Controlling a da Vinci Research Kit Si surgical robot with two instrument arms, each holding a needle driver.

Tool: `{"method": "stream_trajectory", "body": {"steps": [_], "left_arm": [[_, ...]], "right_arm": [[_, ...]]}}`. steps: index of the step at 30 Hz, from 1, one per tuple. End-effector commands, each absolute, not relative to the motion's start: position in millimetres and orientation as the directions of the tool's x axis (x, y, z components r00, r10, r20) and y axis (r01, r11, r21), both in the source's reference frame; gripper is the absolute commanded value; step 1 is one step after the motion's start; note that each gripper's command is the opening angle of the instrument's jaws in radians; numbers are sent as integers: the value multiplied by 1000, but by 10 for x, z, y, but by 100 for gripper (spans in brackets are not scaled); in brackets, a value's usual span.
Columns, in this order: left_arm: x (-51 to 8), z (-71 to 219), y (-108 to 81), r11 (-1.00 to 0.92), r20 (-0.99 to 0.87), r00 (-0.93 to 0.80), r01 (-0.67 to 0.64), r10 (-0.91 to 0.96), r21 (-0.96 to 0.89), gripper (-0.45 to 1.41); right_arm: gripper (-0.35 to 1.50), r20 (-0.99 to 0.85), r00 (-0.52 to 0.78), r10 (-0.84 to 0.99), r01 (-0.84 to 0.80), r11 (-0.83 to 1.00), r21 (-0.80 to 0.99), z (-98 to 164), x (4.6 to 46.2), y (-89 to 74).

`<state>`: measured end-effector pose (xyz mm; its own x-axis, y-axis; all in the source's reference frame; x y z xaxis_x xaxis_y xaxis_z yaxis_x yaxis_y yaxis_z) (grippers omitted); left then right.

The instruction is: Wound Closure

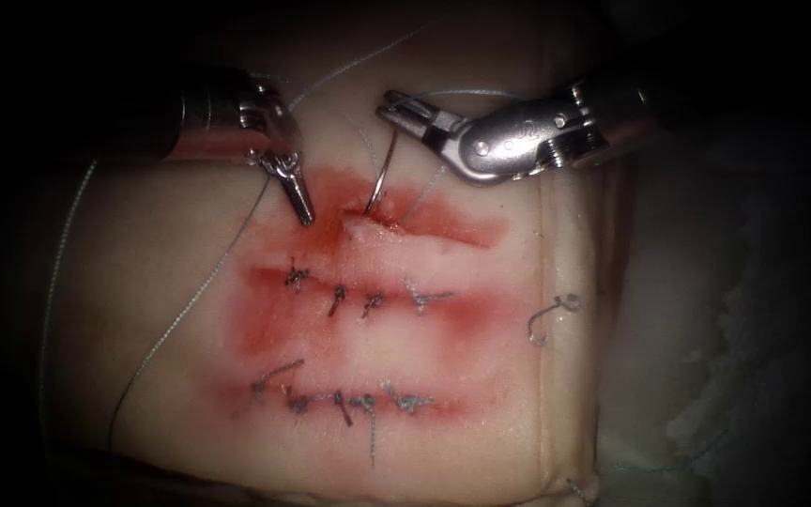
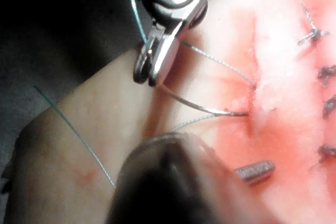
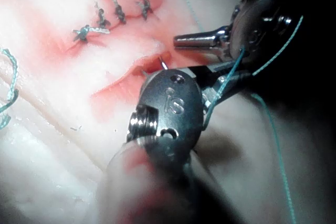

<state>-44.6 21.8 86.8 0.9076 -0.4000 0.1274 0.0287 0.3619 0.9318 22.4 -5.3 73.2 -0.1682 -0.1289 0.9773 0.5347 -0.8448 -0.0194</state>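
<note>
needle: curved, thin, steel, standing upright, tip sitting in the top cut | thread: trailing left across tissue | tissue: lying flat, red-stained

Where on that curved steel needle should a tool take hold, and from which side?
Probably on the bare arc of the curved steel needle standing above the tissue, coming from above and the right of the open cut, as the right tool does near its upper end. Its lower end is buried at the cut, so only the raised part is free.

My two grippers crowd the top cut, with the needle and thread in my way. Lower tissue lies open.
</note>
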Motion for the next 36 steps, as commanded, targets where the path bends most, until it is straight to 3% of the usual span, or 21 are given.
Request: {"method": "stream_trajectory", "body": {"steps": [1, 26, 36], "left_arm": [[-453, 871, 226, 366, 131, 907, 27, -401, 930, -45], [-453, 871, 225, 363, 126, 907, 32, -403, 931, -45], [-452, 869, 226, 361, 126, 907, 30, -401, 932, -45]], "right_arm": [[-35, 978, -181, -103, 533, -846, 9, 735, 233, -51], [-35, 973, -232, -4, 496, -860, 115, 734, 232, -51], [-35, 979, -186, -87, 520, -854, 23, 733, 232, -52]]}}
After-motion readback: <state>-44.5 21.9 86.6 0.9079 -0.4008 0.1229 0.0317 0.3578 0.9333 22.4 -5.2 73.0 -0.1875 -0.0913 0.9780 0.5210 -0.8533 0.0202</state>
